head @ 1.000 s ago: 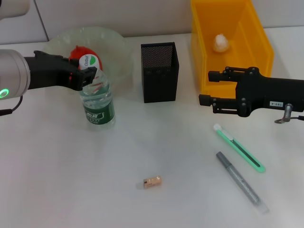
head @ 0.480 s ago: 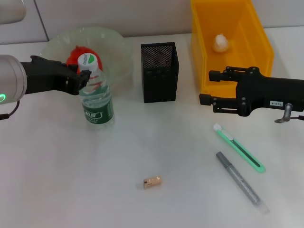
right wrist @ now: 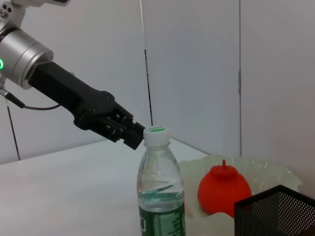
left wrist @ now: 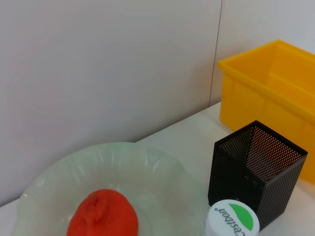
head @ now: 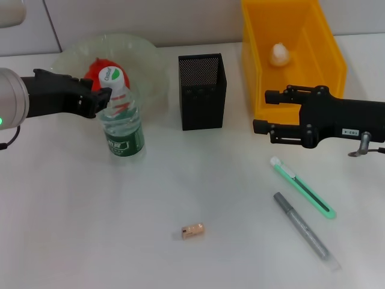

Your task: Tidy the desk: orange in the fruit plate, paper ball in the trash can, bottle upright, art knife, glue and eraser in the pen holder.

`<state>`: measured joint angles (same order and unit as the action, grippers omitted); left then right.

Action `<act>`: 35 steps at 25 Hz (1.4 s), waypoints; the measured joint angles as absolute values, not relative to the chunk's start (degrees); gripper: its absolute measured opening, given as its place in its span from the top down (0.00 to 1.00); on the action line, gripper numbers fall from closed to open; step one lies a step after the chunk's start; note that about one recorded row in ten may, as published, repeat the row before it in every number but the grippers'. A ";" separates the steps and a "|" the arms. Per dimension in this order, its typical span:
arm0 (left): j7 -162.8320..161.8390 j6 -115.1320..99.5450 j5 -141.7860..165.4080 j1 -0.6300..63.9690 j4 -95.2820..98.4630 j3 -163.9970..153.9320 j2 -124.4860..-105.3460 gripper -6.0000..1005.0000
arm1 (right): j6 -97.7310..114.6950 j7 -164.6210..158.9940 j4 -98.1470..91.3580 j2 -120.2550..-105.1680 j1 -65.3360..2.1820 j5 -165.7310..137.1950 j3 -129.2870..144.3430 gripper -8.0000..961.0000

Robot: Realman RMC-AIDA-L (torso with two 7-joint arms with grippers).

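The bottle (head: 122, 117) stands upright in front of the fruit plate (head: 144, 54), its white cap (left wrist: 231, 221) up. My left gripper (head: 101, 96) is slightly open just left of the cap, holding nothing; the right wrist view shows it (right wrist: 130, 133) beside the bottle (right wrist: 160, 191). The orange (head: 96, 67) lies in the plate. In the yellow trash can (head: 331, 54) sits the paper ball (head: 279, 54). My right gripper (head: 261, 111) hovers open and empty before the can. On the table lie the eraser (head: 193, 230), the green art knife (head: 302, 188) and the grey pen-shaped glue (head: 304, 232).
The black mesh pen holder (head: 203, 102) stands between the plate and the trash can, with nothing visible inside. A wall runs close behind the plate and can. The knife and glue lie side by side at the front right.
My left gripper has let go of the bottle's neck and drawn back to the left. The bottle stays upright. The right arm has not moved.
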<state>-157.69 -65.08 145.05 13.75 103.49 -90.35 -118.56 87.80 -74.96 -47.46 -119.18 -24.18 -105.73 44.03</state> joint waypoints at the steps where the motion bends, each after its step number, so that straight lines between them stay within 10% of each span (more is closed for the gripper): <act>1: -157.69 -65.21 144.79 13.75 103.52 -90.35 -118.56 0.76 | 87.80 -74.97 -47.46 -119.18 -24.16 -105.73 44.03 0.26; 16: -150.39 -60.51 136.29 10.79 103.35 -89.56 -118.55 0.26 | 87.90 -76.11 -47.82 -119.18 -24.04 -105.73 43.94 0.26; 35: -135.45 -52.83 122.47 2.67 104.17 -89.51 -118.48 0.21 | 86.88 -76.51 -48.08 -119.01 -23.45 -105.74 42.16 0.26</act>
<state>-135.45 -52.83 122.47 2.67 104.17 -89.51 -118.48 86.88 -76.51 -48.08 -119.01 -23.45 -105.74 42.16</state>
